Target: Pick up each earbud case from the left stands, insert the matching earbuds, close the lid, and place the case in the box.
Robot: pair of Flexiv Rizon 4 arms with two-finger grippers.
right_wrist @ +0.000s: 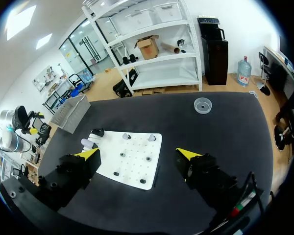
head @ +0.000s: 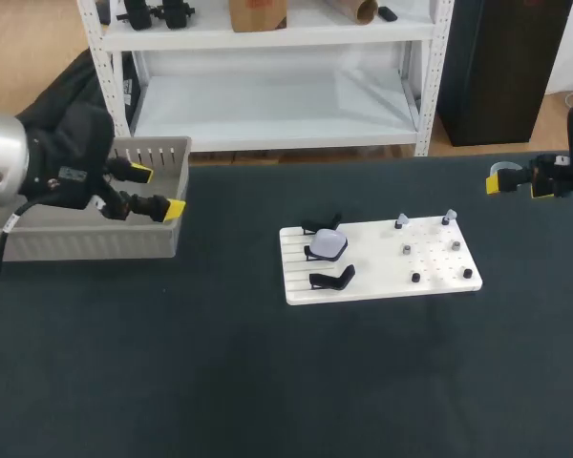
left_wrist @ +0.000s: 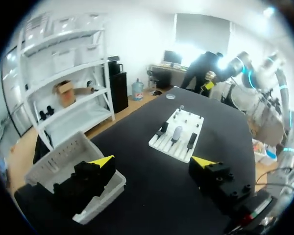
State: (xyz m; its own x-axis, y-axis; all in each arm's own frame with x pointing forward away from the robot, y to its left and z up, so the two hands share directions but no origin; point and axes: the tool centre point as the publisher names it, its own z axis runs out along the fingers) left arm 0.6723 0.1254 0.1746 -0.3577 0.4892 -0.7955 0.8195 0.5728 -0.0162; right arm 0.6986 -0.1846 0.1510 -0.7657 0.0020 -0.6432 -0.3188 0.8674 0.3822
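**No case picked up yet**

The case (head: 327, 245) sits on the middle of three black stands (head: 331, 279), at the left end of the white board (head: 430, 286). The other two stands look bare. Two small pale bits (head: 401, 221) stand on pegs at the board's far side; we think these are the earbuds. We hold nothing, so we judge the step in hand is the pick: the case must come off its stand first.

Our left gripper (head: 158, 192) hangs over the end of the grey box (head: 86, 243) nearest the board, fingers spread wide with nothing between them. Our right gripper (head: 521, 186) hangs at the table's far right, well apart from the board, also spread wide and empty.

Next, we think the left gripper should cross to the case and come down with a finger on each side, missing the stands just beside it. The dark table (head: 267, 382) lies open between box and board. We should mind the box wall when leaving. A small clear dish (right_wrist: 203, 105) lies ahead of the right gripper.
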